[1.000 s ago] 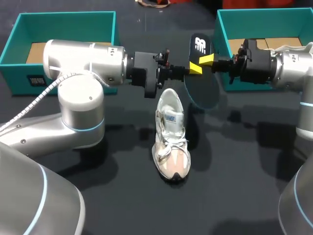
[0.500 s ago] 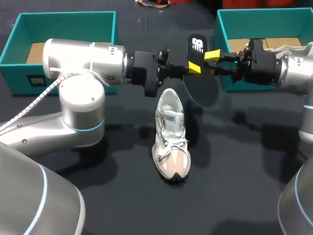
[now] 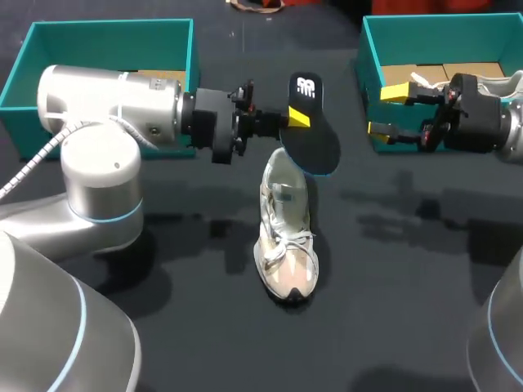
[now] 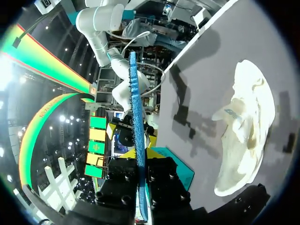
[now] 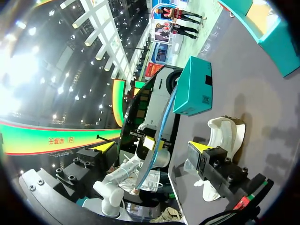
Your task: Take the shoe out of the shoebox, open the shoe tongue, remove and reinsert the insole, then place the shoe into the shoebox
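A pale shoe (image 3: 286, 233) lies on the dark table, toe towards the front edge. Just above its heel opening hangs the black, blue-edged insole (image 3: 310, 135), and my left gripper (image 3: 294, 118) is shut on its edge. The left wrist view has the insole (image 4: 137, 136) edge-on between the fingers of the left gripper (image 4: 140, 171), with the shoe (image 4: 248, 136) off to one side. My right gripper (image 3: 388, 110) stands open and empty, apart from the insole, in front of the right teal shoebox (image 3: 364, 49). In the right wrist view the right gripper (image 5: 152, 150) faces the insole (image 5: 159, 133) and the shoe (image 5: 225, 133).
A second teal box (image 3: 106, 28) stands at the back left, behind my left arm (image 3: 106, 106). Bare table (image 3: 392, 278) stretches to the front and right of the shoe.
My right gripper opened, let go of the insole and drew back to the right. The left arm pulled the insole leftward and tilted it over the shoe's heel.
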Robot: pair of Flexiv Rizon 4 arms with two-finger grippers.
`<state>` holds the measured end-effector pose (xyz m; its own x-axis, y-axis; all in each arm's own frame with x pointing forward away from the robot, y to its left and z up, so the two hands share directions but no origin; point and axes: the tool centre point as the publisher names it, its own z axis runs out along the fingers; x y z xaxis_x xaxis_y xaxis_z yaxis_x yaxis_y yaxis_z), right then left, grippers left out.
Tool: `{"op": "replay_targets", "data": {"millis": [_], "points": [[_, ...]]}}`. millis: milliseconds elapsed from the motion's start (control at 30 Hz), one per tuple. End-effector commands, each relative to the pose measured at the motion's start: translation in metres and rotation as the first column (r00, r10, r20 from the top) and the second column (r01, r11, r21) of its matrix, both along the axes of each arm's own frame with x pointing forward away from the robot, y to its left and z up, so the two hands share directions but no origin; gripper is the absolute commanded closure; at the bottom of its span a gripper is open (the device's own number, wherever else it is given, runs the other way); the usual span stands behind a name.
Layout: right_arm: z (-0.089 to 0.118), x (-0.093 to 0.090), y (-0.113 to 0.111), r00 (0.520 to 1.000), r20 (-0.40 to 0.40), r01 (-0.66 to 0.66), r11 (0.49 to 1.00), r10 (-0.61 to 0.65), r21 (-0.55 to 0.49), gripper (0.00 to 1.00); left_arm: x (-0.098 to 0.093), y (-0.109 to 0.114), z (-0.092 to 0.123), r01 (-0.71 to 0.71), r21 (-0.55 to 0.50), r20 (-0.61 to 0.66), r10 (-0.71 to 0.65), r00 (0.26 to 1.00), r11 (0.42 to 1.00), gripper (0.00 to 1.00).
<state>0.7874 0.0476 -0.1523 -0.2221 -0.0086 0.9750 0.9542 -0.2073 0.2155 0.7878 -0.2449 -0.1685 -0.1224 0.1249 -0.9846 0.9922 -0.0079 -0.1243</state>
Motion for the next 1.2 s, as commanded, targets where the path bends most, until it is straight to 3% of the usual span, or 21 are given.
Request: {"op": "replay_targets", "data": {"millis": [33,433,500,633,767,800,833,1200], "points": [[0.001,-0.003,-0.002,1.000,-0.002,0.001,1.000,-0.001,-0.004,0.00,-0.003,0.030,0.006,0.043,-0.043,-0.480,-0.058,0.875,0.998,1.00],[0.001,-0.003,-0.002,1.000,-0.002,0.001,1.000,-0.001,-0.004,0.00,-0.003,0.030,0.006,0.043,-0.043,-0.480,-0.058,0.875,0.998,1.00],[0.001,-0.003,-0.002,1.000,-0.002,0.001,1.000,-0.001,-0.004,0.00,-0.004,0.024,0.014,0.021,-0.003,-0.550,-0.020,0.835,1.000,1.00],[0.001,-0.003,-0.002,1.000,-0.002,0.001,1.000,-0.001,-0.004,0.00,-0.008,0.022,0.029,0.016,0.061,-0.776,0.037,0.630,0.998,1.00],[0.001,-0.003,-0.002,1.000,-0.002,0.001,1.000,-0.001,-0.004,0.00,-0.020,0.023,0.040,0.127,0.166,-0.944,0.121,0.306,0.978,1.00],[0.001,-0.003,-0.002,1.000,-0.002,0.001,1.000,-0.001,-0.004,0.00,-0.023,0.024,0.044,0.145,0.180,-0.944,0.130,0.302,0.973,1.00],[0.001,-0.003,-0.002,1.000,-0.002,0.001,1.000,-0.001,-0.004,0.00,-0.027,0.025,0.045,0.146,0.181,-0.929,0.120,0.350,0.973,1.00],[0.001,-0.003,-0.002,1.000,-0.002,0.001,1.000,-0.001,-0.004,0.00,-0.027,0.025,0.045,0.146,0.181,-0.929,0.120,0.350,0.973,1.00]]}}
